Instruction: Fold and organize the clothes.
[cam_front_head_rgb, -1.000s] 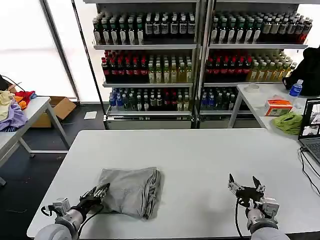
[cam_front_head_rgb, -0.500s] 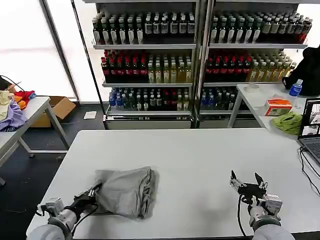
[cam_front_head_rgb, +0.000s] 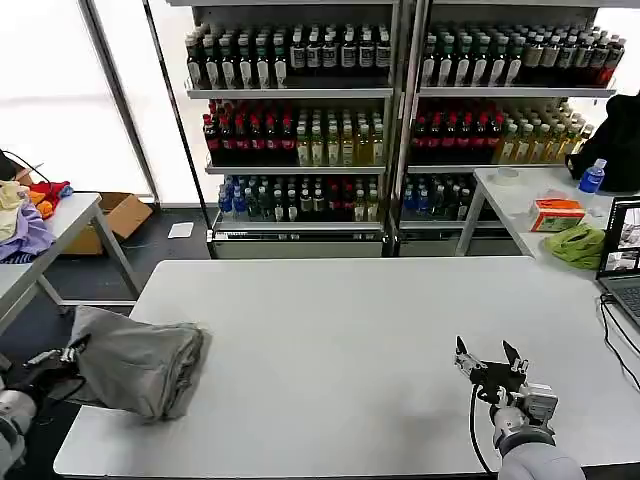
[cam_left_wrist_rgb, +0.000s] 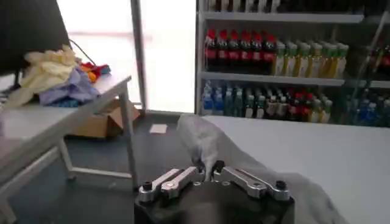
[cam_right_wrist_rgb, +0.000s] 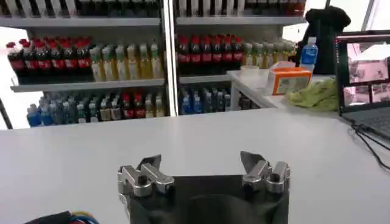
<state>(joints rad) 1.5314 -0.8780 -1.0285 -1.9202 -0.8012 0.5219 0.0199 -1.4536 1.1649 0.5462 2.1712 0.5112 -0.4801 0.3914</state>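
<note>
A folded light grey shirt (cam_front_head_rgb: 135, 362) hangs over the left edge of the white table (cam_front_head_rgb: 340, 320), partly lifted off it. My left gripper (cam_front_head_rgb: 68, 352) is shut on the shirt's left edge, out past the table's side. In the left wrist view a fold of the grey cloth (cam_left_wrist_rgb: 207, 143) is pinched between the fingers of that gripper (cam_left_wrist_rgb: 209, 168). My right gripper (cam_front_head_rgb: 488, 357) stands open near the table's front right, nothing between its fingers (cam_right_wrist_rgb: 150, 162).
A side table on the left (cam_front_head_rgb: 60, 225) carries a heap of lilac, yellow and red garments (cam_front_head_rgb: 25, 215). A cardboard box (cam_front_head_rgb: 118, 215) sits on the floor behind it. At the right stand a laptop (cam_front_head_rgb: 625, 250), a lime-green cloth (cam_front_head_rgb: 578, 245) and an orange box (cam_front_head_rgb: 556, 213). Drink shelves (cam_front_head_rgb: 400, 110) line the back.
My left gripper has dragged the folded shirt from the table's front middle-left out to and over the left edge. The right gripper has stayed in place, open.
</note>
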